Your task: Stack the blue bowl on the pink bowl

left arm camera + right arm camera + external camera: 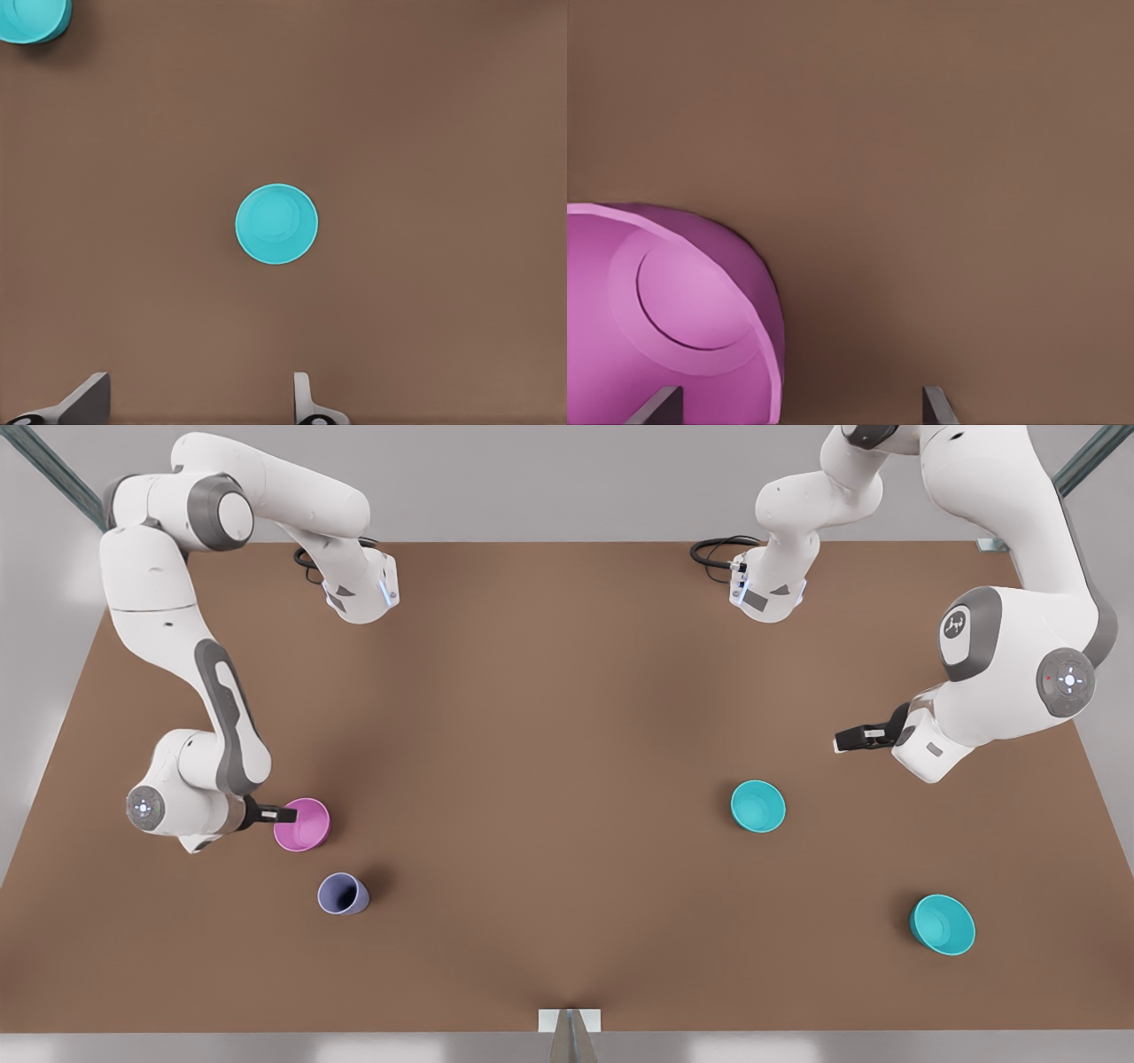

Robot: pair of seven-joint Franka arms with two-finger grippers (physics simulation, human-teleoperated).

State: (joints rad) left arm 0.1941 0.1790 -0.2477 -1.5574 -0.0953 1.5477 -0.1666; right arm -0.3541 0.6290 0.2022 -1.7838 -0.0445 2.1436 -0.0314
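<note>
The pink bowl (302,825) stands on the tabletop (549,779) at the front view's left, with a lavender cup (343,894) just beside it toward the near edge. The right hand (285,813) is down at the pink bowl's rim; in the right wrist view its fingers (656,409) stand wide apart and empty, one at the pink bowl (673,310) and the other over bare tabletop (948,177).

Two teal bowls sit at the front view's right, well apart from the pink one. The left hand (849,739) hangs above the tabletop near the closer one, the blue bowl (758,806). The left wrist view looks straight down on this blue bowl (276,224), with the left hand (199,400) spread wide and holding nothing. The other teal bowl (943,925) lies nearer the front edge.

The step seems to be reaching for a bowl. For a good grasp, the left hand should probably come down with one finger inside the blue bowl's rim and one outside, pinching the wall squarely so the glossy plastic does not slip or tip. The right hand likewise needs the rim between its fingers. Avoid nudging the cup.
</note>
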